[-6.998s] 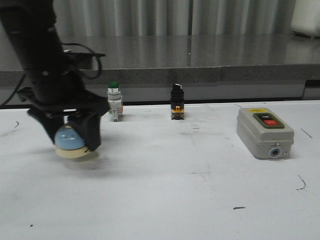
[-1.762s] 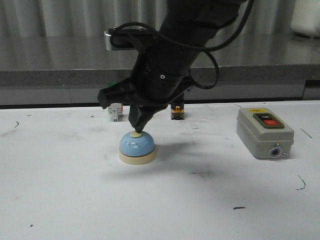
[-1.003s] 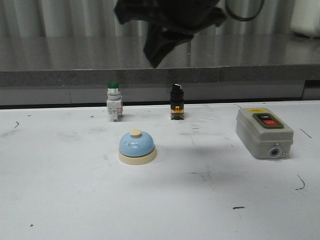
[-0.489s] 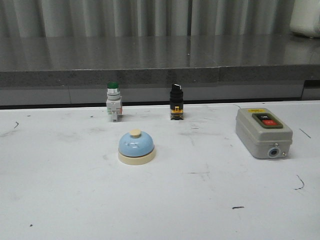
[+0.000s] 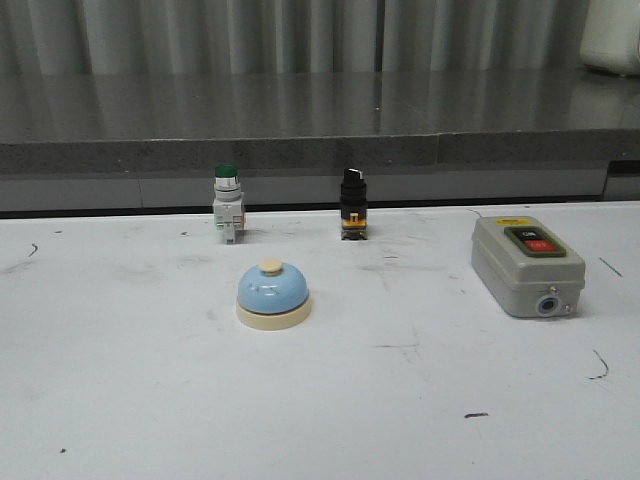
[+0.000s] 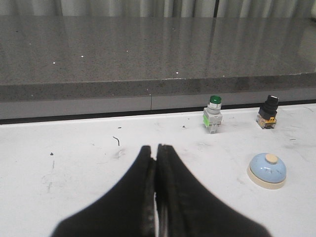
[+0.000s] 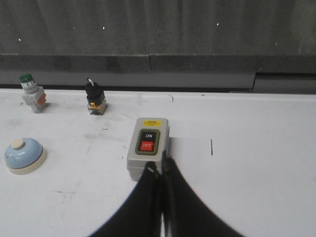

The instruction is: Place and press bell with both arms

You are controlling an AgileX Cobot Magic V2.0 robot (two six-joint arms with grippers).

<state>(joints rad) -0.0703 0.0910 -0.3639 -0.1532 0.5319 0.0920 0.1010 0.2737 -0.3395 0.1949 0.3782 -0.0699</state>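
The light-blue bell with a cream base and cream button stands alone on the white table, left of centre. It also shows in the left wrist view and in the right wrist view. Neither arm appears in the front view. My left gripper is shut and empty, held over bare table well away from the bell. My right gripper is shut and empty, its tips high above the table.
The grey switch box sits at the right. A green-capped push button and a black selector switch stand at the table's back edge, before a dark stone ledge. The white table extends to the front.
A black arm that pressed the bell's button lifted up and left the front view. The bell has stayed in place.
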